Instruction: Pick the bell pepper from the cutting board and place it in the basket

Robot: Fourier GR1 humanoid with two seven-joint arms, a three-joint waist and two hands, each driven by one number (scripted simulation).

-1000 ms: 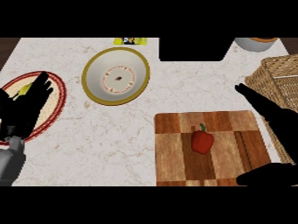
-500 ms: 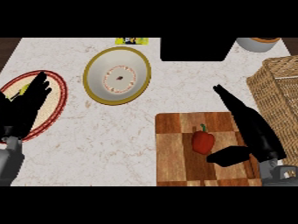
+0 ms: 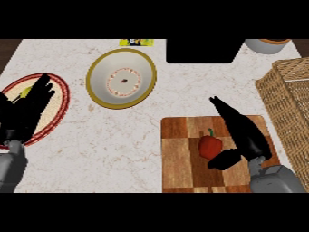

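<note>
A red bell pepper (image 3: 210, 144) with a green stem lies on the wooden cutting board (image 3: 183, 167) at the lower middle. My right hand (image 3: 245, 133) is over the board just right of the pepper, fingers straight and pointing up-left, thumb below the pepper; it is open and not curled round it. The wicker basket (image 3: 302, 113) stands at the right edge, right beside the board. My left hand (image 3: 23, 113) rests open at the left, fingers up, over a red-rimmed plate.
A red-rimmed plate (image 3: 58, 93) lies at the left under the left hand. A yellow-rimmed plate (image 3: 121, 78) sits at the upper middle. A black block (image 3: 204, 50), a yellow item (image 3: 137, 42) and a cup (image 3: 270, 45) line the back edge.
My right hand has moved left from the basket side onto the cutting board, ending close beside the pepper. The left hand has barely shifted.
</note>
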